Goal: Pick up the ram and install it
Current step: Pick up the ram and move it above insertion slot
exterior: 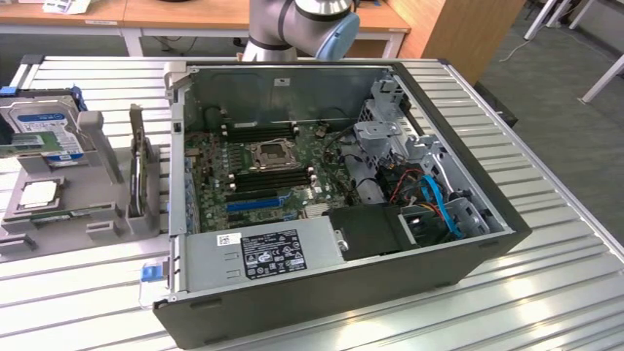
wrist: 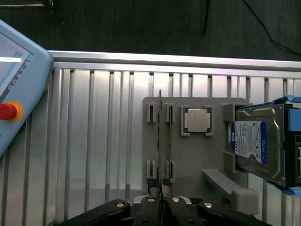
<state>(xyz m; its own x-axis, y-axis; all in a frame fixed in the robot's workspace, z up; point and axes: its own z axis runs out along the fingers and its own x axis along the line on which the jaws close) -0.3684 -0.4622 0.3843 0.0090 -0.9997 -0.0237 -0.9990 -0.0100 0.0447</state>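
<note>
Gripper (wrist: 160,189): closed on the ram, poised above the grey holder (wrist: 211,155) beside the computer case (exterior: 341,307). Looks past the very start: ram already picked up, memory slots (exterior: 268,178) apparently vacant, whole installation left.

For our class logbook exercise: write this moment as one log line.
gripper: shut on ram | ram: in gripper, above grey holder | installed: no
</note>
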